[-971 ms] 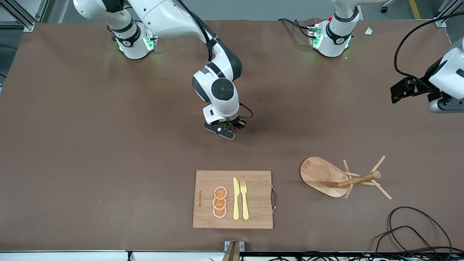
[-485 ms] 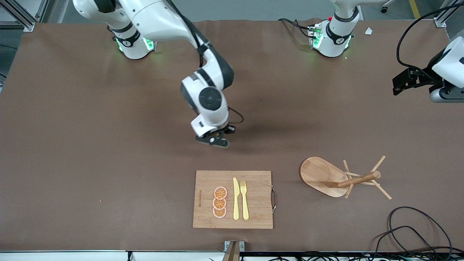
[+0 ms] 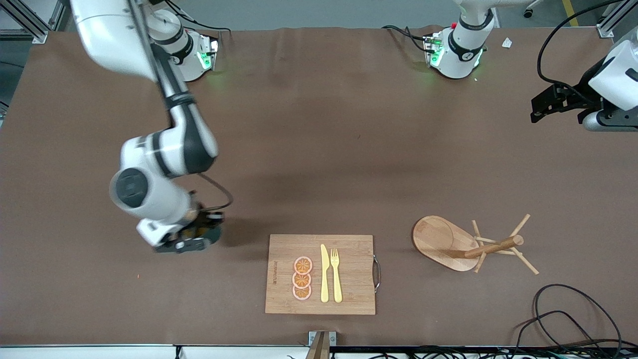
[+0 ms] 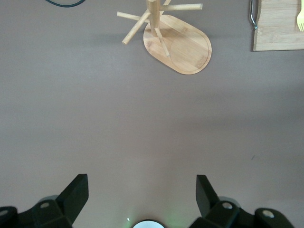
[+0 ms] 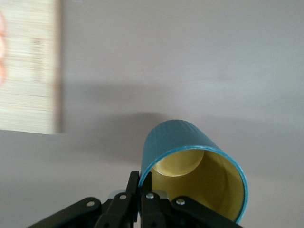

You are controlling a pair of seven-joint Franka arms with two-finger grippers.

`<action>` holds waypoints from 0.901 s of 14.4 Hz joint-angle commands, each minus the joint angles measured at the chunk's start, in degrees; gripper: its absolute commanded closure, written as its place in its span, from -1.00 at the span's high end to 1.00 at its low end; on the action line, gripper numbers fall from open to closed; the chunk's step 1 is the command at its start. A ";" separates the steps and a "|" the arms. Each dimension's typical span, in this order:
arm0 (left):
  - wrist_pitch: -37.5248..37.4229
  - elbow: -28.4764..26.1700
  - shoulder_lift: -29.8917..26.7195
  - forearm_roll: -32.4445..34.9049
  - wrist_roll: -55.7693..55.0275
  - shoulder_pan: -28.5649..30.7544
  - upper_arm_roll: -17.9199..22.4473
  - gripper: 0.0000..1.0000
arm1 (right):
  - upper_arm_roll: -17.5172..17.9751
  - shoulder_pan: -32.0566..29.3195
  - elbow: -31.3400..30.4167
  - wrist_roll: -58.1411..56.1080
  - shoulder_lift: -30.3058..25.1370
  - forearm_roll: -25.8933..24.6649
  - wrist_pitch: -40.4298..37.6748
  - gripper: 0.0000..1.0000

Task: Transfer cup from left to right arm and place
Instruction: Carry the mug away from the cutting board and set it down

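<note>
The cup (image 5: 175, 135) is teal with a ribbed wall and a mustard-yellow inside, and it shows in the right wrist view. My right gripper (image 5: 141, 178) is shut on its rim, one finger inside and one outside. In the front view my right gripper (image 3: 192, 239) hangs low over the bare table beside the cutting board (image 3: 354, 269), toward the right arm's end, and the cup shows only in part there. My left gripper (image 3: 541, 107) waits open and empty over the left arm's end of the table; its wrist view (image 4: 142, 183) shows bare table between the fingers.
The cutting board carries three orange slices (image 3: 302, 278), a yellow knife (image 3: 324, 274) and a fork (image 3: 336, 274). A wooden mug tree (image 3: 468, 244) stands toward the left arm's end and shows in the left wrist view (image 4: 178, 42). Cables (image 3: 563, 319) lie at the front corner.
My right arm has swung from the table's middle toward its own end and nearer the front camera, carrying the cup to beside the cutting board. My left gripper has drifted only slightly.
</note>
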 commanded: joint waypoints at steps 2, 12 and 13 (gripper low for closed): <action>0.85 -1.16 -1.26 -0.77 0.12 0.61 -0.24 1.00 | 1.45 -8.91 -2.19 -14.32 -0.24 -0.23 -1.05 -0.99; 0.76 -0.80 -1.00 -0.42 0.74 0.78 -0.07 1.00 | 1.45 -13.06 -4.48 -24.53 3.54 -0.67 -0.52 -0.87; 0.76 -0.80 -1.00 -0.42 0.74 0.78 -0.15 1.00 | 1.45 -12.80 -4.39 -25.93 3.46 -1.45 -0.52 -0.87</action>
